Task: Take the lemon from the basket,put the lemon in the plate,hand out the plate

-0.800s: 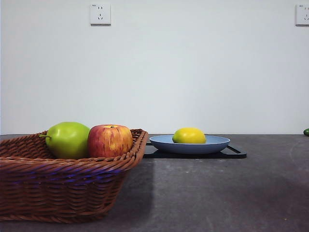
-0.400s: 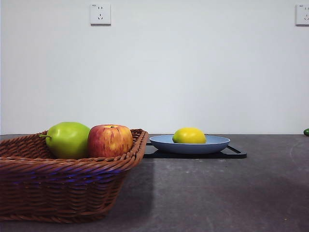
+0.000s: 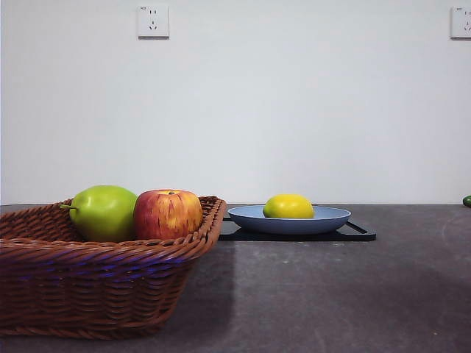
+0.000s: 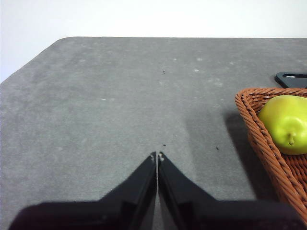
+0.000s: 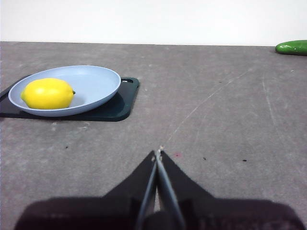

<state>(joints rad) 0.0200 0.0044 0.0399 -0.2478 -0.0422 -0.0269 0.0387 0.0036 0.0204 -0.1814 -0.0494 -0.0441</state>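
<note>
The yellow lemon (image 3: 288, 206) lies in the blue-grey plate (image 3: 331, 218), which sits on a flat black tray (image 3: 360, 232). Both also show in the right wrist view, the lemon (image 5: 47, 93) in the plate (image 5: 98, 82). The brown wicker basket (image 3: 96, 283) stands at the front left, and its corner shows in the left wrist view (image 4: 261, 143). My right gripper (image 5: 158, 154) is shut and empty over bare table, apart from the plate. My left gripper (image 4: 157, 156) is shut and empty over bare table beside the basket. Neither arm shows in the front view.
A green pear (image 3: 103, 212) and a red-yellow apple (image 3: 168, 214) lie in the basket; the green pear also shows in the left wrist view (image 4: 288, 123). A green vegetable (image 5: 292, 47) lies at the table's far edge. Grey tabletop (image 3: 338, 294) spreads before the plate.
</note>
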